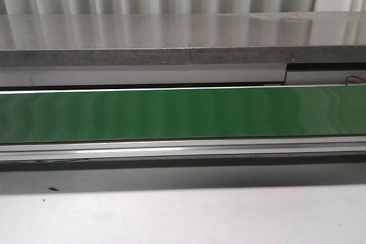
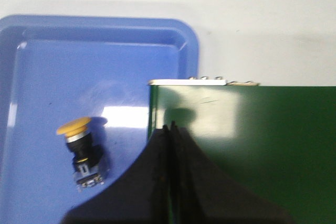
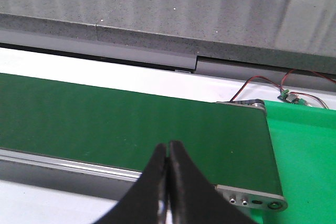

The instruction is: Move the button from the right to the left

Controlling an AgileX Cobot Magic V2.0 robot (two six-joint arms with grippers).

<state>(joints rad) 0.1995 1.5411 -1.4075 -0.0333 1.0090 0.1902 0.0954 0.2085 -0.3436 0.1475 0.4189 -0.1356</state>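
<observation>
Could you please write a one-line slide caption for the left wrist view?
Closed left gripper above the green conveyor belt, with the yellow-capped button lying in the blue tray.

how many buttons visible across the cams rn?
1. The button lies on its side in the blue tray, beside the end of the green belt, seen only in the left wrist view. None shows on the belt in the other two views; areas off-frame could hide more.
</observation>
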